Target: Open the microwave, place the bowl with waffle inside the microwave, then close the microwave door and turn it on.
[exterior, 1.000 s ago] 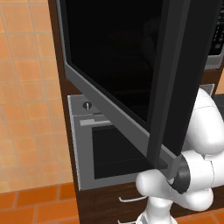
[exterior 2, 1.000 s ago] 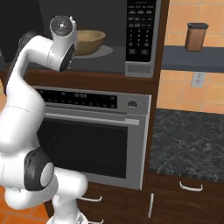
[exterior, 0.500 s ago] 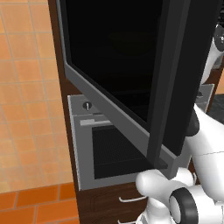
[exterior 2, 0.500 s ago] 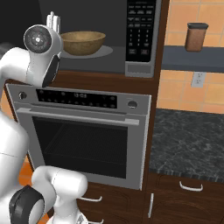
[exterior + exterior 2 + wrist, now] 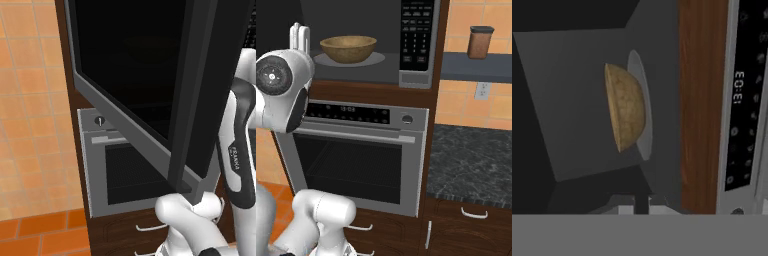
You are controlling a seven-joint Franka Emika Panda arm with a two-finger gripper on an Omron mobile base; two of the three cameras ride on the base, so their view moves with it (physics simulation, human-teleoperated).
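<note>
Since a second ago the arm has drawn back from the microwave point(image 5: 371, 45). Its end effector point(image 5: 299, 37), upper left, looks clenched and empty. The bowl with waffle point(image 5: 348, 48) sits inside on the turntable plate point(image 5: 376, 59). The microwave door point(image 5: 150, 90) hangs open; stiff and fairly heavy, probably best pushed at its free edge.

The microwave door point(image 5: 150, 75) is glossy black glass in a matt grey steel frame. Inside the microwave point(image 5: 381, 45), the bowl point(image 5: 348, 48) looks like rough, matt tan wood. Below it, the oven point(image 5: 356, 155) is brushed steel; dark wood cabinets point(image 5: 466, 225) surround it.
</note>
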